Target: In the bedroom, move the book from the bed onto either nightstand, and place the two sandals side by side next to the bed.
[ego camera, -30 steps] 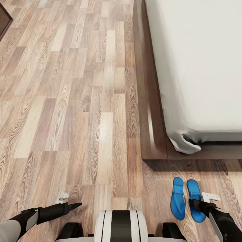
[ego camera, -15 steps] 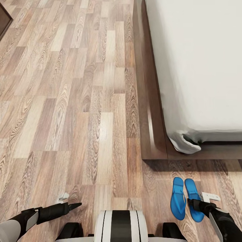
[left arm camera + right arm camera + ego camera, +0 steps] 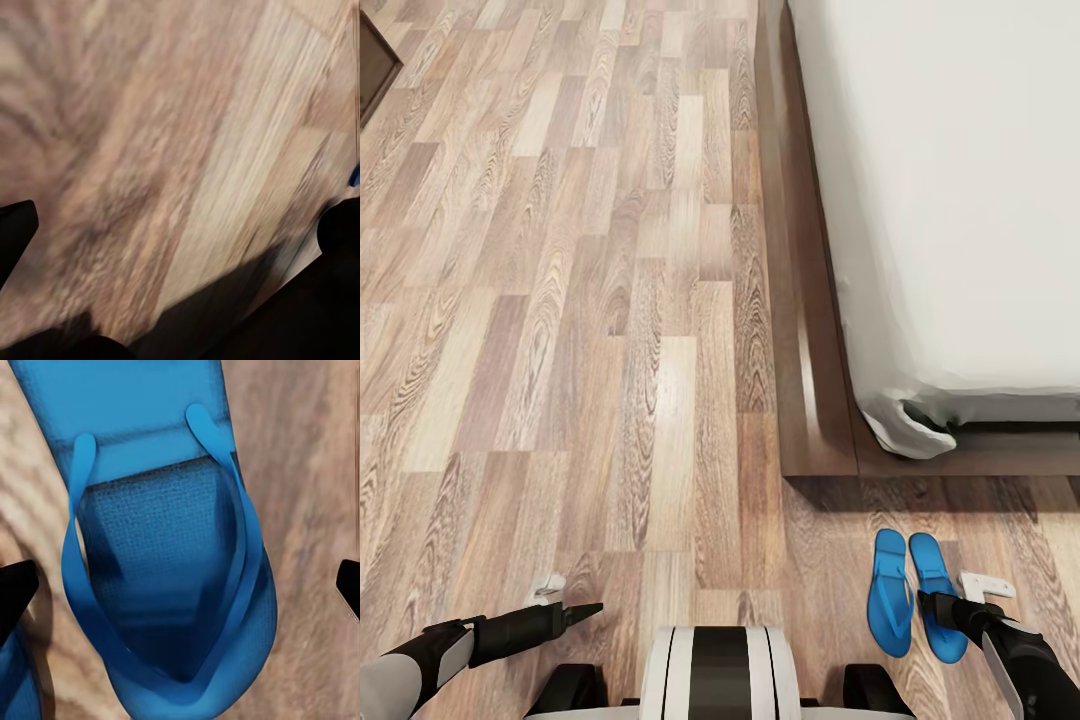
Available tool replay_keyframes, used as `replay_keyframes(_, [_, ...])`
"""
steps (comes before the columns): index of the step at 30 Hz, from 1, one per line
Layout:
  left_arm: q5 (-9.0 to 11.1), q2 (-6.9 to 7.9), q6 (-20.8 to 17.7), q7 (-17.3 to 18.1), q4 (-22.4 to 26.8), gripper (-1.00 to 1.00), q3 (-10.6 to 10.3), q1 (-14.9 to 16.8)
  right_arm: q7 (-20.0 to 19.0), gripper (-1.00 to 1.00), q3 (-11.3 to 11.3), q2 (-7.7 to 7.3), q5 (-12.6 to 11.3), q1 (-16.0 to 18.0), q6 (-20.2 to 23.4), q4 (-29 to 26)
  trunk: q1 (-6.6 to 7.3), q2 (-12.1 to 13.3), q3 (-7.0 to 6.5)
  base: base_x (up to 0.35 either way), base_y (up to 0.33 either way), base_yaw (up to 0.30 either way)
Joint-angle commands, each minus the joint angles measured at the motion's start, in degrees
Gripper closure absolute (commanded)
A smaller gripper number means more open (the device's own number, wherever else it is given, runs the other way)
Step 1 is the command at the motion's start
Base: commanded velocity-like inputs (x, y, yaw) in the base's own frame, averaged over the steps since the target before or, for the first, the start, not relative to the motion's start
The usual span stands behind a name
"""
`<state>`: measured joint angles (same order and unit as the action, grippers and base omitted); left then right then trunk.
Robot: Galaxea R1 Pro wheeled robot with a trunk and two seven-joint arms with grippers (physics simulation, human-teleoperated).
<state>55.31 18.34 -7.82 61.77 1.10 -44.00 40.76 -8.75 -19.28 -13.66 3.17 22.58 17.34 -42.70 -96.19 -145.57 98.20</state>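
Note:
Two bright blue sandals lie side by side on the wood floor just off the foot corner of the bed (image 3: 960, 200): the left sandal (image 3: 890, 592) and the right sandal (image 3: 932, 570). My right gripper (image 3: 934, 604) hovers over the right sandal (image 3: 172, 570), open, with its dark fingertips (image 3: 15, 594) spread wide on either side of the straps. Low over bare floor at the near left, my left gripper (image 3: 588, 608) is open and holds nothing. The book and the nightstand are out of view.
The bed's dark brown frame (image 3: 805, 330) runs along the mattress edge, and a loose sheet corner (image 3: 905, 430) hangs at the foot. A dark piece of furniture (image 3: 375, 60) cuts into the far left corner. Wood-plank floor (image 3: 610, 300) stretches left of the bed.
The right sandal has shifted slightly toward the left one, and the right gripper has moved a little with it. The left arm has stayed put.

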Motion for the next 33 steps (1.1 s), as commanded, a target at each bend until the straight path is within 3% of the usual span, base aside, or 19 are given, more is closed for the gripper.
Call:
replay_keyframes(1, [0.59,0.03,-0.61,0.17,0.07,-1.00,-0.47,0.01,-0.43,-1.00,-0.23,0.04,0.34,0.01,0.31,-0.08,0.03,0.00,-0.20,0.000,0.000,0.000])
replay_keyframes(19, [0.59,0.00,-0.60,0.12,0.12,-1.00,-0.47,-0.01,-0.54,-1.00,-0.23,0.04,0.23,0.01,0.33,-0.15,0.50,0.24,-4.19,0.000,0.000,0.000])
replay_keyframes(24, [0.57,-0.05,-0.55,0.09,0.13,-1.00,-0.52,0.01,-1.21,-1.00,-0.23,-0.18,-0.02,-0.05,0.81,-3.86,0.62,0.31,-5.30,0.000,0.000,0.000])
replay_keyframes(28, [0.58,-0.06,-0.53,-0.04,0.10,-1.00,-0.55,0.00,-5.74,-1.00,-0.41,-0.30,-0.40,-0.28,2.87,-12.92,0.73,0.36,-6.18,0.000,0.000,0.000])
replay_keyframes(31, [0.59,-0.02,-0.53,0.03,0.08,-1.00,-0.49,-0.01,-11.25,-1.00,-0.62,-0.34,-3.24,-0.45,6.86,-16.98,0.80,0.40,-6.85,0.000,0.000,0.000])
replay_keyframes(33, [0.59,-0.01,-0.44,-0.32,0.06,-1.00,-0.48,0.01,-18.26,-1.00,-0.70,-0.50,-6.46,-0.49,8.24,-17.54,0.86,0.43,-7.29,0.000,0.000,0.000])
